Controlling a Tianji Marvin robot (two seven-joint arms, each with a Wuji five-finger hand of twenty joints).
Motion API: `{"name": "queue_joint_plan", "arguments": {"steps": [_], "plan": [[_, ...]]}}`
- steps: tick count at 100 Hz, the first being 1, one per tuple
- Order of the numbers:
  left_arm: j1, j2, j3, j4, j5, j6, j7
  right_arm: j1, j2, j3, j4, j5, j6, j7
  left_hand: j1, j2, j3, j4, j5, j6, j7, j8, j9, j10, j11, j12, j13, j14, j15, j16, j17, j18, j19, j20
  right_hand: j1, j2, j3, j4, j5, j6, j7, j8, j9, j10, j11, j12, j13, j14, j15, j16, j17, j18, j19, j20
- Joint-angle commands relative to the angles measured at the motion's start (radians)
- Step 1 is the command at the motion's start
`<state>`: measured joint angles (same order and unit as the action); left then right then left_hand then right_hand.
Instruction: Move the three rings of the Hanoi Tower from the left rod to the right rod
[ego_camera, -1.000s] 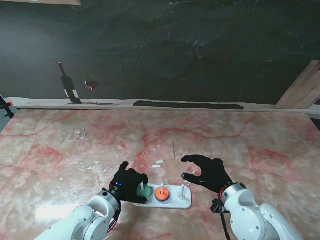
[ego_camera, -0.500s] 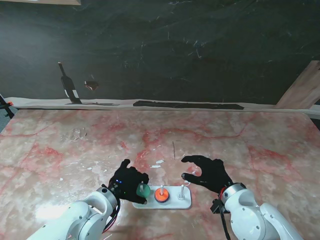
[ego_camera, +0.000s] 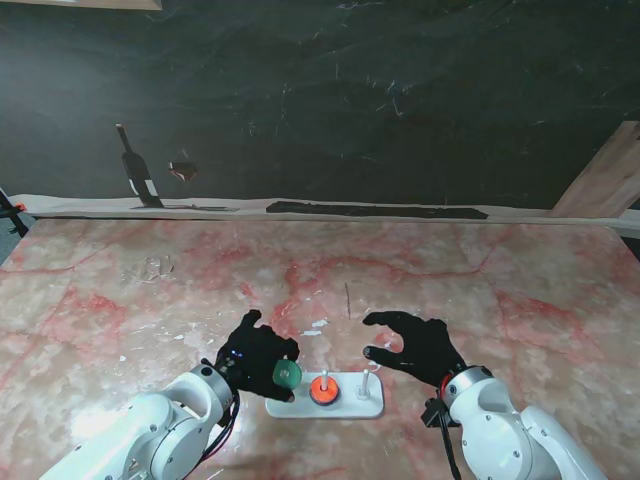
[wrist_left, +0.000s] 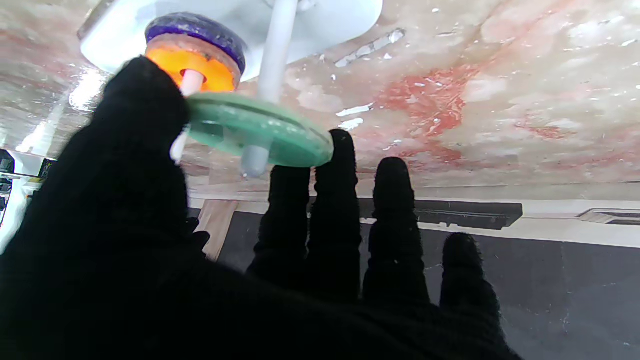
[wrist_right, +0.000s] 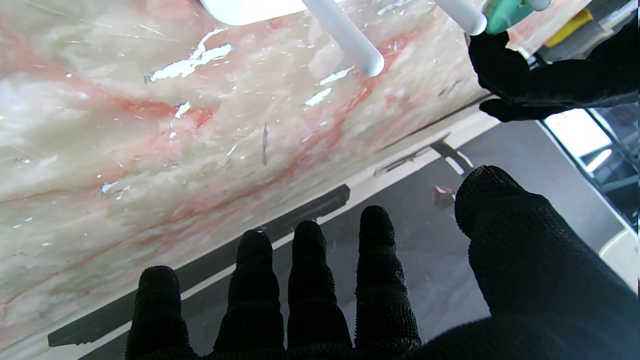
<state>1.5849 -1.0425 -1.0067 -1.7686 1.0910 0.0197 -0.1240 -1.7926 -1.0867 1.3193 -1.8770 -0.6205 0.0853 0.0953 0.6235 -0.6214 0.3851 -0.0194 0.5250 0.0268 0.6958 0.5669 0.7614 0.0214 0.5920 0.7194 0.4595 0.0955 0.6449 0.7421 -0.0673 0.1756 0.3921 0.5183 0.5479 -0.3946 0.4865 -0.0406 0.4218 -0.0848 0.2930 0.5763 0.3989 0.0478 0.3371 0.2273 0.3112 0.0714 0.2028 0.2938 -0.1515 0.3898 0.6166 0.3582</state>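
The left robot hand (ego_camera: 255, 355) pinches the green ring (wrist_left: 257, 131) by its rim, near the left rod's (wrist_left: 270, 80) tip. It looks light, rigid and slick, so edge grips suit it. The right robot hand (ego_camera: 420, 343) hovers spread, empty.

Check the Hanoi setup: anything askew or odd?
The green ring sits tilted near the top of the left rod, pinched in the left hand. The orange ring lies flat on the middle rod. Right hand is open, holding nothing.
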Motion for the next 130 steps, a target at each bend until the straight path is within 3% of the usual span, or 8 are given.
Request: {"name": "queue_joint_plan", "arguments": {"steps": [1, 78, 130], "plan": [[0.005, 0.004, -0.004, -0.022, -0.005, -0.004, -0.010, -0.004, -0.001, -0.002, 0.000, 0.002, 0.002, 0.004, 0.037, 0.090, 0.121, 0.087, 0.071, -0.073, 0.049, 0.008, 0.025, -0.019, -0.004, -0.007, 0.028, -0.009, -0.003, 0.004, -0.002, 0.018, 0.009, -0.008, -0.019, 0.013, -0.017, 0.007, -0.007, -0.005, -0.003, -0.005, -0.001, 0.000, -0.003, -0.009, -0.015, 0.007, 0.001, 0.009, -0.008, 0.005, 0.000, 0.021], [-0.006, 0.007, -0.025, -0.110, -0.019, -0.021, -0.100, -0.017, -0.004, 0.016, -0.002, 0.014, 0.023, -0.002, 0.042, 0.095, 0.112, 0.091, 0.071, -0.073, 0.032, 0.013, 0.021, -0.019, -0.015, -0.006, 0.032, -0.010, -0.009, 0.006, -0.002, 0.019, 0.021, -0.017, -0.011, 0.013, -0.016, 0.007, -0.008, -0.005, -0.003, -0.006, -0.003, 0.000, -0.002, -0.011, -0.020, 0.008, 0.001, 0.008, -0.010, 0.005, -0.002, 0.018], [-0.163, -0.008, 0.151, -0.061, -0.105, 0.007, -0.058, -0.051, -0.012, 0.058, 0.008, 0.033, 0.083, -0.025, 0.041, 0.096, 0.108, 0.093, 0.071, -0.074, 0.029, 0.017, 0.021, -0.019, -0.016, -0.006, 0.035, -0.012, -0.008, 0.008, -0.001, 0.019, 0.030, -0.019, 0.045, 0.033, -0.041, 0.007, -0.011, -0.005, -0.001, -0.005, -0.013, -0.002, -0.016, -0.019, -0.029, 0.009, -0.005, 0.004, -0.010, 0.000, -0.008, 0.014]]}}
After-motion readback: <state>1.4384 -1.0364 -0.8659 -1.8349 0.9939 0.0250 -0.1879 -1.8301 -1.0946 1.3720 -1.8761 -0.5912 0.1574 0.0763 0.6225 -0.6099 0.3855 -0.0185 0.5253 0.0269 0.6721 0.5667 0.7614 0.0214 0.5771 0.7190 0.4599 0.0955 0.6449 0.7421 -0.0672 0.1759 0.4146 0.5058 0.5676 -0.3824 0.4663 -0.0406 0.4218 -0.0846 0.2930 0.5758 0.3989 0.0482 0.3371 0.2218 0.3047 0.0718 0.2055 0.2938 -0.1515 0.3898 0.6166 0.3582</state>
